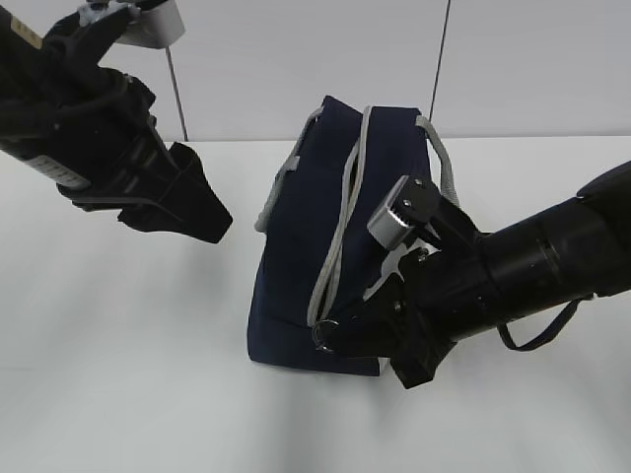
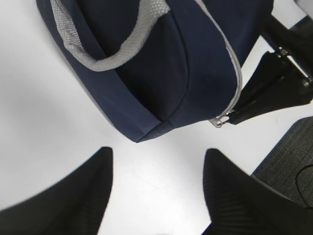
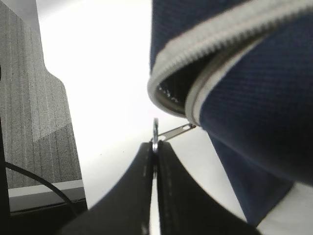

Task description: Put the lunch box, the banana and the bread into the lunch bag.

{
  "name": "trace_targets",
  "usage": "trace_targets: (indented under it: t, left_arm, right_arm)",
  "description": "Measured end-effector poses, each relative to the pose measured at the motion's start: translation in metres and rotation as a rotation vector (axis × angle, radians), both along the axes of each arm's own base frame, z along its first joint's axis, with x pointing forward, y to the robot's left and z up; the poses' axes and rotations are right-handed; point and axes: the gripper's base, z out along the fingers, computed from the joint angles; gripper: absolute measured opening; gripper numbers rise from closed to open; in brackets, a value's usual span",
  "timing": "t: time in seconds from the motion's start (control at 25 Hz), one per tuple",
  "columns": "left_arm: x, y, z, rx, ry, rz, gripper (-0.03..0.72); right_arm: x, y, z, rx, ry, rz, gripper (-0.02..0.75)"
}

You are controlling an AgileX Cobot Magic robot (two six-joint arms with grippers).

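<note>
A large navy-blue fabric lunch bag (image 1: pixel 345 236) with grey webbing handles stands on the white table (image 1: pixel 128 374), roughly at its middle; a grey zipper (image 1: pixel 340 232) runs over its top and down the end nearest the camera; the lunch box, the banana and the bread appear in none of my views. My right gripper (image 3: pixel 155 149) is pinched shut on the small metal ring pull (image 3: pixel 155 133) at the bag's lower front corner, where the zipper teeth are already slightly parted. My left gripper (image 1: pixel 202 212) hangs open above the table, to the left of the bag and apart from it, holding nothing. To do this step well, I judge I should draw the ring along the line of the teeth, not away from them; the left gripper could steady the bag so that it does not slide or tip.
</note>
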Motion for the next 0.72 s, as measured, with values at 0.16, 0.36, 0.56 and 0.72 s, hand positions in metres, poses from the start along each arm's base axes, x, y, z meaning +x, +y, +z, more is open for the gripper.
trace_targets:
  t: [0.16,0.36,0.56,0.72]
  left_arm:
    - [0.000,0.000,0.000,0.000,0.000,0.000,0.414]
    - [0.000,0.000,0.000,-0.002,0.001,0.000,0.414]
    - [0.000,0.000,0.000,-0.007,-0.003,0.003,0.414]
    - [0.002,-0.002,0.002,-0.016,-0.041,-0.012,0.414]
  right_arm:
    - [-0.004,-0.002,0.018,0.006,-0.049,-0.009,-0.016]
    - [-0.006,-0.005,0.032,0.004,-0.085,-0.049,-0.016]
    - [-0.007,-0.007,0.040,0.003,-0.112,-0.075,-0.016]
    - [-0.009,-0.009,0.052,0.009,-0.156,-0.093,-0.016]
